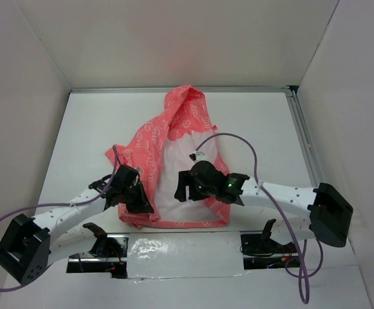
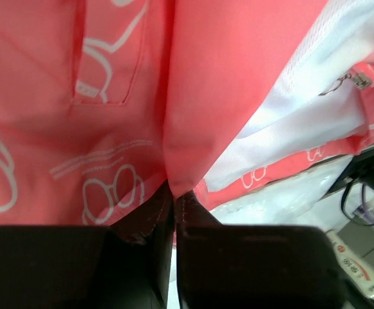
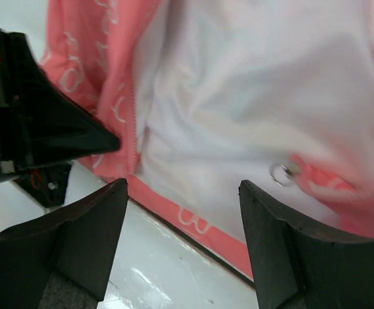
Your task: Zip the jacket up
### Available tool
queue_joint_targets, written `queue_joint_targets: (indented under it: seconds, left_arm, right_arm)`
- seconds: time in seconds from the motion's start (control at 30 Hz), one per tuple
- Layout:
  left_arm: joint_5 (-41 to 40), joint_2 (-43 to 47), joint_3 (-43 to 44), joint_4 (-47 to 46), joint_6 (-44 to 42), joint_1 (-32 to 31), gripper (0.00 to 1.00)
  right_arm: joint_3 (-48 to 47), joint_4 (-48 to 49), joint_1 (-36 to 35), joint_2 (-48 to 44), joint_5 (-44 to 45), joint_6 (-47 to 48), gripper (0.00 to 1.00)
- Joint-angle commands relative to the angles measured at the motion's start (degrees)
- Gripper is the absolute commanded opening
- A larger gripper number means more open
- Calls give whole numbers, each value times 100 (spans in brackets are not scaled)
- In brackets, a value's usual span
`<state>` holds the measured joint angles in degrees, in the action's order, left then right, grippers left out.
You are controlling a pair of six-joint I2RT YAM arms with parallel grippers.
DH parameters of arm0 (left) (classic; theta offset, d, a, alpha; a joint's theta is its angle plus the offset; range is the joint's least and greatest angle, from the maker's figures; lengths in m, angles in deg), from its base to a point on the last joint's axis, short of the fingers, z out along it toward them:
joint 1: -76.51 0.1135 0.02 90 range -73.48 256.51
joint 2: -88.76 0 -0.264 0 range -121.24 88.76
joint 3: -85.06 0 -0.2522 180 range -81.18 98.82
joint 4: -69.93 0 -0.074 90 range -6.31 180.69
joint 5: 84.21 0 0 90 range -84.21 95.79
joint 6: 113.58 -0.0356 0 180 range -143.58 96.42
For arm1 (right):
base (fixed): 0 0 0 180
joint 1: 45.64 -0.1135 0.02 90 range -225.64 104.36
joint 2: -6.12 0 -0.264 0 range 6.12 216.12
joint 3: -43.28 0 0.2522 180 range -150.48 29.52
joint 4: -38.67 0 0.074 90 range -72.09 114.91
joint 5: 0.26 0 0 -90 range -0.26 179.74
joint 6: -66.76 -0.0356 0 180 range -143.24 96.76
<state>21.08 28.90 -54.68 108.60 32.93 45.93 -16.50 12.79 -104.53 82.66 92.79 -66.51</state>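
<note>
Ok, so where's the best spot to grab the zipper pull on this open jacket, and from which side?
Probably the zipper pull by its small metal ring, which rests on the white lining at the pink front edge. Come down from above with the open right gripper, straddling the ring, since it appears to lie flat.

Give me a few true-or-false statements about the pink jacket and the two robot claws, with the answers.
1. The jacket is zipped shut. False: it lies open, with its white lining showing.
2. The left gripper pinches a fold of pink fabric. True.
3. The hood is the part of the jacket nearest the top of the overhead view. True.
4. The right gripper is clamped on the hood. False: its jaws stand open above the lining, holding nothing.
</note>
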Motion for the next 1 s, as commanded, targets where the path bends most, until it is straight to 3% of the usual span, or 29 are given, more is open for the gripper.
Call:
queue_joint_targets:
  seconds: [0.0,0.07,0.1,0.37,0.77,0.97]
  left_arm:
    - [159,-131,101,-214,-228,-122,14]
    - [185,-114,66,-276,-281,-175,1]
    - [185,-88,57,-302,-290,-193,0]
    - [159,369,57,-355,-386,-307,0]
    - [27,739,136,-267,-474,-342,0]
    - [18,545,180,-258,-474,-351,0]
  right_arm:
    - [417,-756,-43,-542,537,-515,77]
    - [619,-1212,-43,-858,792,-902,78]
    - [673,-1466,-26,-938,994,-981,78]
    - [849,-1970,273,-1088,1751,-1132,78]
    - [85,-1303,431,458,2350,-446,71]
    - [-310,-1134,616,783,2270,-428,75]
